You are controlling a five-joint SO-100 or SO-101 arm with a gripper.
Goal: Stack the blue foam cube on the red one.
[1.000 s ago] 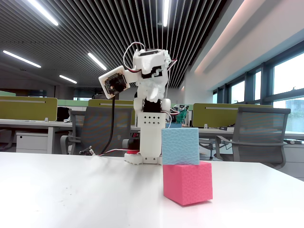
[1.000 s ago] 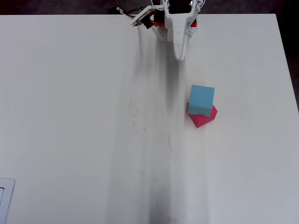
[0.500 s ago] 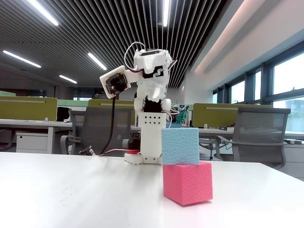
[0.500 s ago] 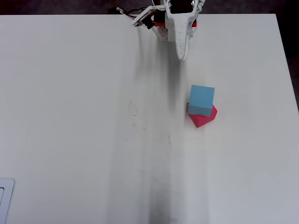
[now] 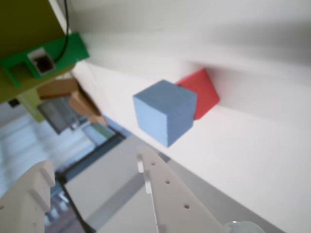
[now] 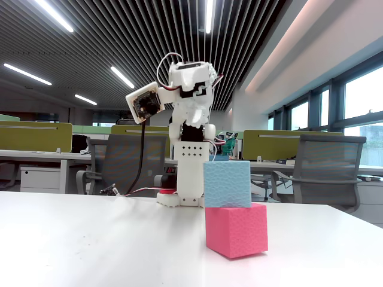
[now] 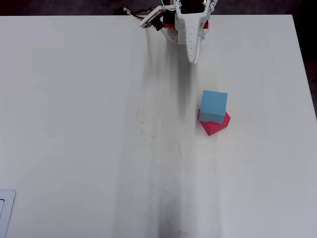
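The light blue foam cube (image 6: 227, 183) sits on top of the pinkish-red cube (image 6: 236, 229), turned a little relative to it. The overhead view shows the blue cube (image 7: 214, 106) covering most of the red one (image 7: 215, 127), right of the table's middle. In the wrist view the blue cube (image 5: 165, 112) is in front of the red cube (image 5: 201, 92). My gripper (image 5: 95, 162) is open and empty, drawn back from the stack. It hangs near the arm's base at the far edge (image 7: 193, 53).
The white table (image 7: 89, 129) is bare around the stack. The arm (image 6: 190, 113) stands folded upright behind the cubes. A green part with a cable (image 5: 43, 60) shows at the wrist view's top left. Office chairs and desks stand beyond the table.
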